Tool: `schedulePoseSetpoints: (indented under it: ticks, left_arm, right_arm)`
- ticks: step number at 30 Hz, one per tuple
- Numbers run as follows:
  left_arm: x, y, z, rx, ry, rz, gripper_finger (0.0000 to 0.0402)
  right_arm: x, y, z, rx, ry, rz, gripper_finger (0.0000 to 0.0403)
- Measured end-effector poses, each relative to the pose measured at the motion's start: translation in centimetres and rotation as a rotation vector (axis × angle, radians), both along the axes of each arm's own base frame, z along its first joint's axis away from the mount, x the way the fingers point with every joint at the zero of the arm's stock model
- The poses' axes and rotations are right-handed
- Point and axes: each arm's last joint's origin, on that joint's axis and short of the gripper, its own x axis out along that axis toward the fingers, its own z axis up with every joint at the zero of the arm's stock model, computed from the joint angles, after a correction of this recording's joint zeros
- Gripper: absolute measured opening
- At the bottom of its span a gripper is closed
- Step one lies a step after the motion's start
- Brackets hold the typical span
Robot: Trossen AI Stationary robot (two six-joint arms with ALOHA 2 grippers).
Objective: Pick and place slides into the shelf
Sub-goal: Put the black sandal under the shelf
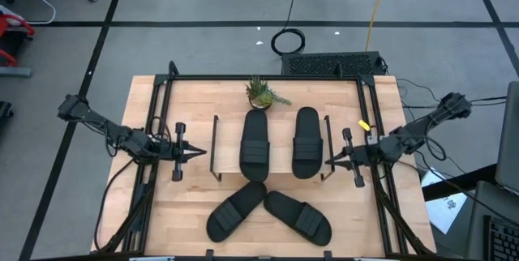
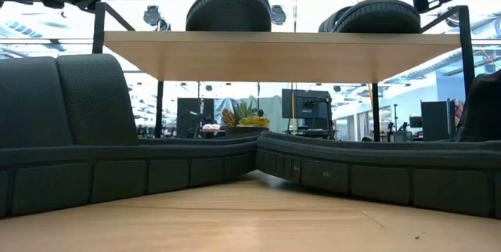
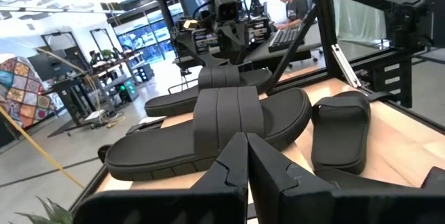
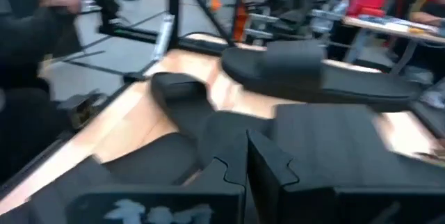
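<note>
Two black slides (image 1: 255, 144) (image 1: 306, 141) lie side by side on the light wood top board of the low shelf (image 1: 217, 141), soles down. Two more slides (image 1: 235, 211) (image 1: 298, 216) lie on the table in front of it, their ends meeting in a V. My left gripper (image 1: 199, 152) hovers shut just left of the shelf, pointing level at it, holding nothing. My right gripper (image 1: 328, 160) hovers shut at the shelf's right end, pointing level at it, also holding nothing. In the low view the two table slides (image 2: 117, 158) (image 2: 391, 170) fill the foreground under the shelf board (image 2: 282, 52).
A small potted plant (image 1: 261, 93) stands at the table's far edge behind the shelf. A black frame (image 1: 154, 115) runs around the tabletop. People and desks show in the room beyond the table in the wrist views.
</note>
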Motion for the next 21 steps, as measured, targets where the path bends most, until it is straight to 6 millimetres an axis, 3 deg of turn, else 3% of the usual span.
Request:
schedulePoseSetpoints:
  ticks: [13,21]
  left_arm:
    - [-0.1,0.0,-0.2,0.001,0.024,0.029,0.0002]
    - [-0.1,0.0,-0.3,-0.031,0.026,0.042,0.0006]
  right_arm:
    - [-1.1,2.1,0.0,-0.010,-0.092,0.181,0.0000]
    - [-1.4,2.2,-0.1,-0.044,-0.098,0.143,0.0000]
